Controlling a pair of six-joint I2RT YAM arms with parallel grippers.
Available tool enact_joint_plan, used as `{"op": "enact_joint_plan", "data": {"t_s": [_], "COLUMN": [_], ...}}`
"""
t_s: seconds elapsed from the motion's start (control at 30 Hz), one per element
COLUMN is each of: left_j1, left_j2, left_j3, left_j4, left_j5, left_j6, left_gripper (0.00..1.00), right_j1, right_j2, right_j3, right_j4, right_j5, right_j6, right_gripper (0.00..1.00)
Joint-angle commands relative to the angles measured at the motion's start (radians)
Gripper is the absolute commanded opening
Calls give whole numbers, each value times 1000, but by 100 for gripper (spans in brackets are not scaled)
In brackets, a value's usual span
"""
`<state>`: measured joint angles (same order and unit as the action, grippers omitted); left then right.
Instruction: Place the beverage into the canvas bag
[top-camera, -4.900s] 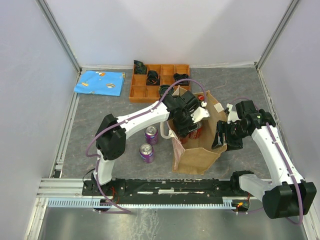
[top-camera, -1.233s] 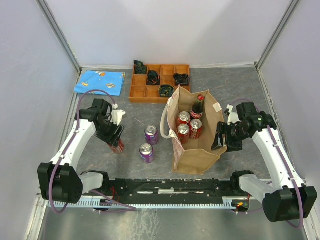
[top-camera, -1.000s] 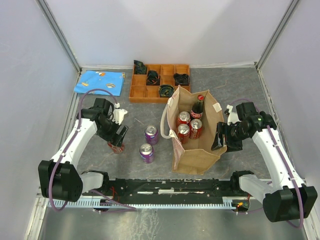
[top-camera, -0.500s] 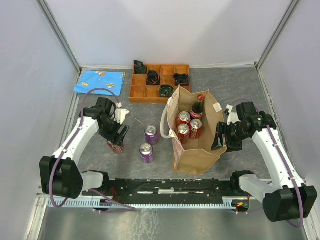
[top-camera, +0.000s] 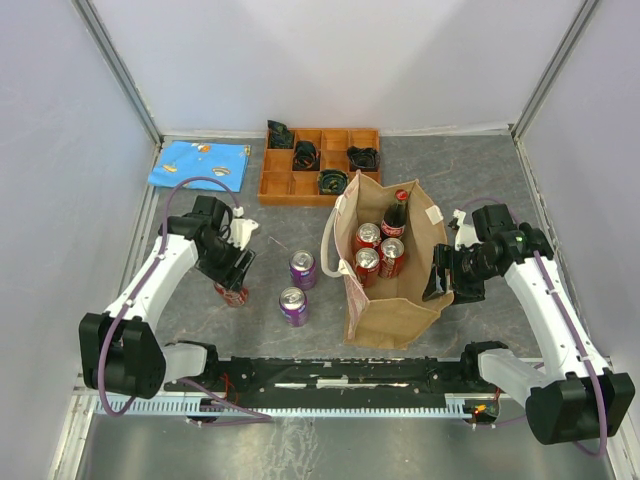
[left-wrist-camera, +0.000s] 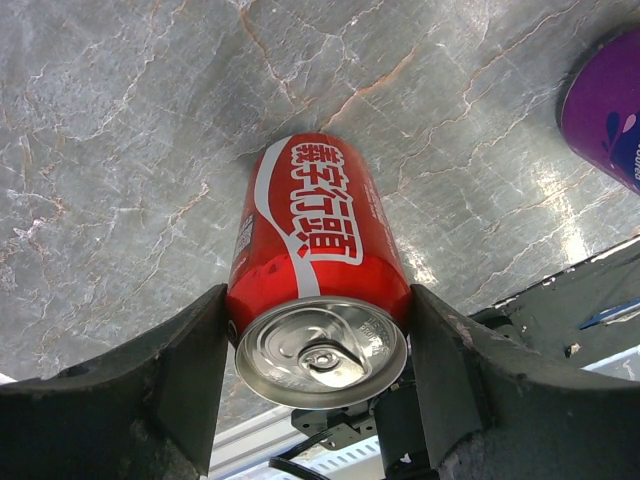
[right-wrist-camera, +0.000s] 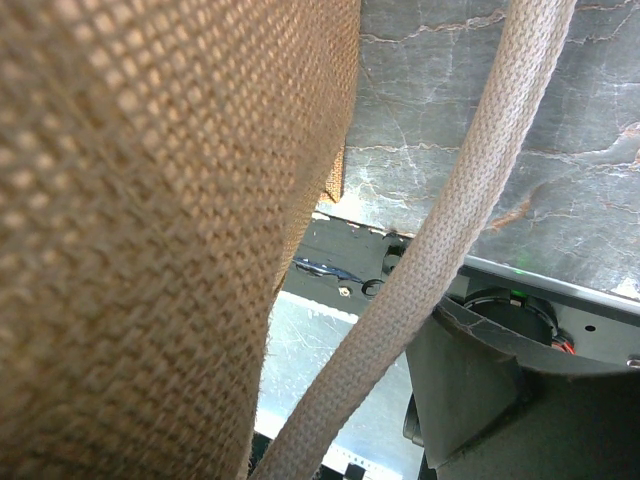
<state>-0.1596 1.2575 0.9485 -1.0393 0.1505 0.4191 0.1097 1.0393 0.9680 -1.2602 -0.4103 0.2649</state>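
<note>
Top view: the canvas bag (top-camera: 395, 310) stands open on the bench (top-camera: 500, 180), with cans (top-camera: 366, 240) and a bottle (top-camera: 396, 215) inside. The red can (top-camera: 233, 293) stands upright on the bench, well to the left of the bag, under the left claw (top-camera: 232, 278). The right claw (top-camera: 445, 280) sits at the bag's right rim.

Left wrist view: both fingers (left-wrist-camera: 190, 360) bear on the red can's sides, so the claw is closed on it.

Right wrist view: canvas and the handle (right-wrist-camera: 470, 190) fill the frame. Whether the right claw is gripping anything cannot be determined.

Grey marbled tabletop (top-camera: 480, 180) — boxed in by plain pale walls (top-camera: 330, 60), evenly lit.
</note>
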Motion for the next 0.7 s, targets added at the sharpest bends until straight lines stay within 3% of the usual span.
{"op": "enact_joint_plan", "data": {"t_s": [0.0, 0.13, 0.43, 0.57, 0.67], "left_j1": [-6, -7, -38, -171, -332], "left_j2": [-26, 2, 303, 441, 481], "left_j3": [35, 274, 1123, 1448, 1514], "left_j4": [-9, -19, -98, -95, -46], "left_j5": [-25, 37, 184, 229, 245], "left_j6": [27, -12, -110, -197, -258], "left_gripper": [6, 3, 3, 3, 3], "right_j1": [8, 8, 8, 9, 8], "right_j2": [-24, -33, -39, -44, -41], "right_j3": [-7, -5, -7, -8, -9], "right_j4": [-32, -35, -34, -30, -31], "right_j5": [7, 8, 13, 18, 19], "right_j6": [-3, -1, 1, 5, 5], "right_gripper": [73, 73, 73, 73, 73]}}
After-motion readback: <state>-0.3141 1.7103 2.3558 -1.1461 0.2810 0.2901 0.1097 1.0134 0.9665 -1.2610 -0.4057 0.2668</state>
